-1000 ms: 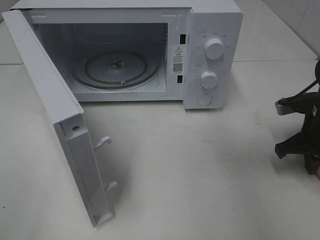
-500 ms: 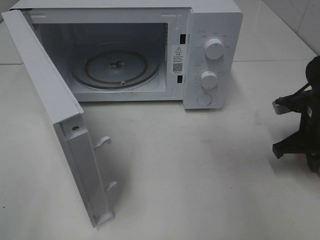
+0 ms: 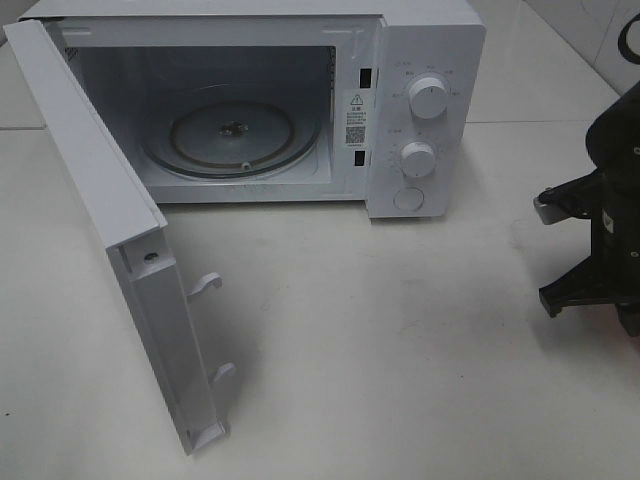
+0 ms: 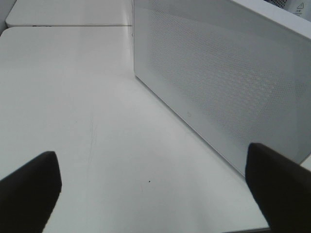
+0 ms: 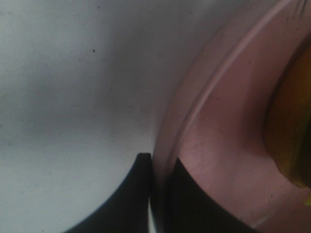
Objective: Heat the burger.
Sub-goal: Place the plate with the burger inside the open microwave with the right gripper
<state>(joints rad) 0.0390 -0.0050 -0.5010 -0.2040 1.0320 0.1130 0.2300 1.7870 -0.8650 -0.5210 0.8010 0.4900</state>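
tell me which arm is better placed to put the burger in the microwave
Right. Its tool pinches the rim of the pink plate carrying the burger, and the microwave stands open. The left tool is open and empty, outside the door.

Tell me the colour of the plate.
Pink. The plate shows best in the right wrist view, close up.

Setting: robot test bench furnished as a kitchen. Evidence: white microwave (image 3: pixel 455 150), door (image 3: pixel 110 220) open, upper left to centre; plain white surface (image 3: pixel 400 350) throughout; pale tiled wall (image 3: pixel 590 30), upper right corner; black robot arm (image 3: pixel 612 200), right edge.
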